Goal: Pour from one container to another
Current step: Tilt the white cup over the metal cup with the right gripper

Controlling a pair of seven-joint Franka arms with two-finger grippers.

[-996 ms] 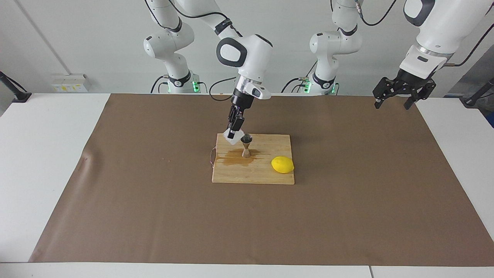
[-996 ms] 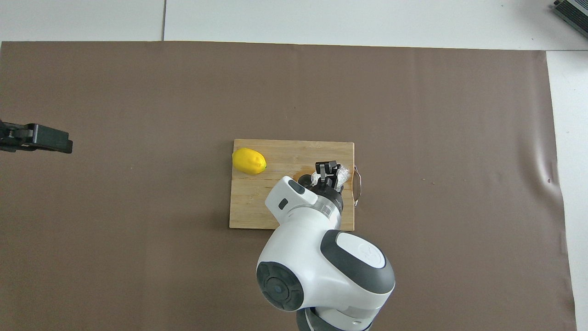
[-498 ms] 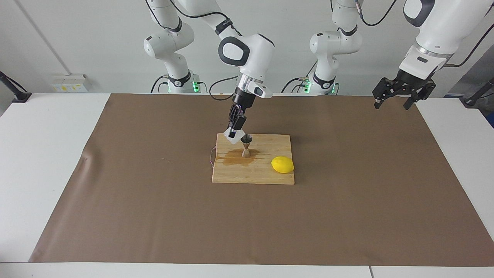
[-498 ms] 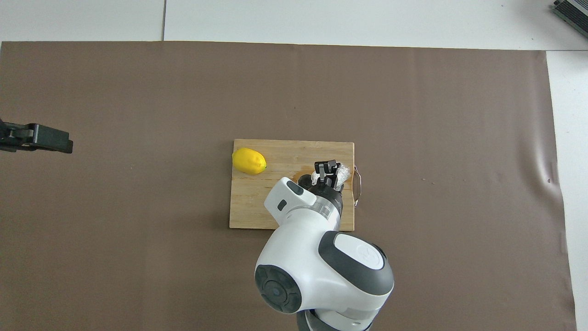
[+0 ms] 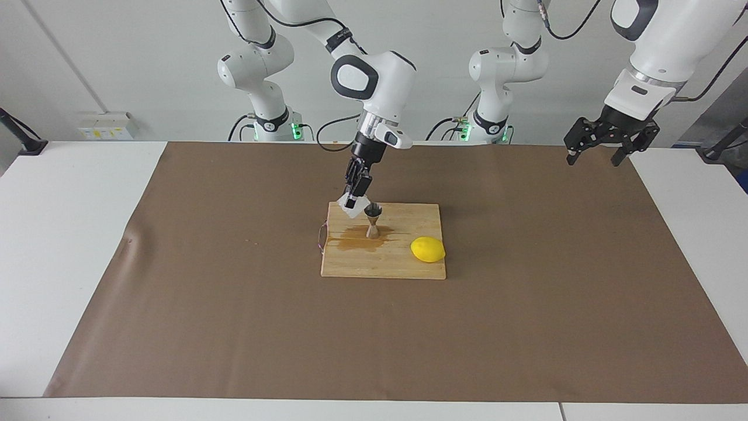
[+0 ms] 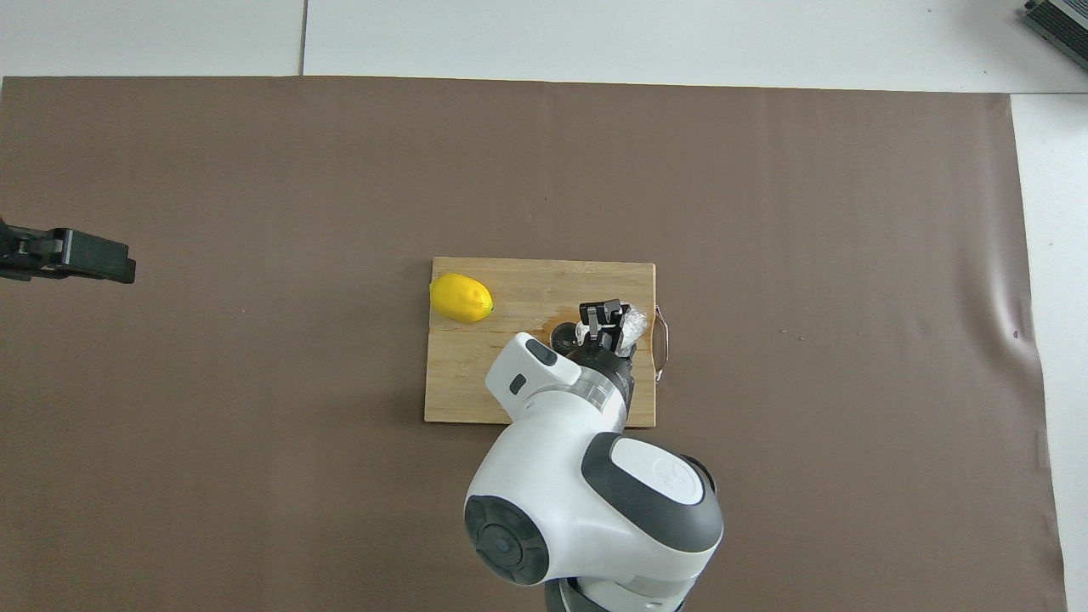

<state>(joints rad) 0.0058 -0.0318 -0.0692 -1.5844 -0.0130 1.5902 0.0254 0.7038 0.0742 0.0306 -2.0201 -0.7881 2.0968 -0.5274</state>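
Facing view: right gripper [image 5: 352,202] pinches the cup [image 5: 352,210] at its rim, tilted beside the jigger [image 5: 372,220] on the cutting board [image 5: 409,266]. Cup looks light, thin-walled, crushable — keep a soft rim grip. Versus a second ago: wrist still, cup barely shifted. Left gripper [image 5: 602,147] waits, fingers spread.

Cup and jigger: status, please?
Right hand holds cup tilted at jigger. Left hand waits aside. Spill on board.
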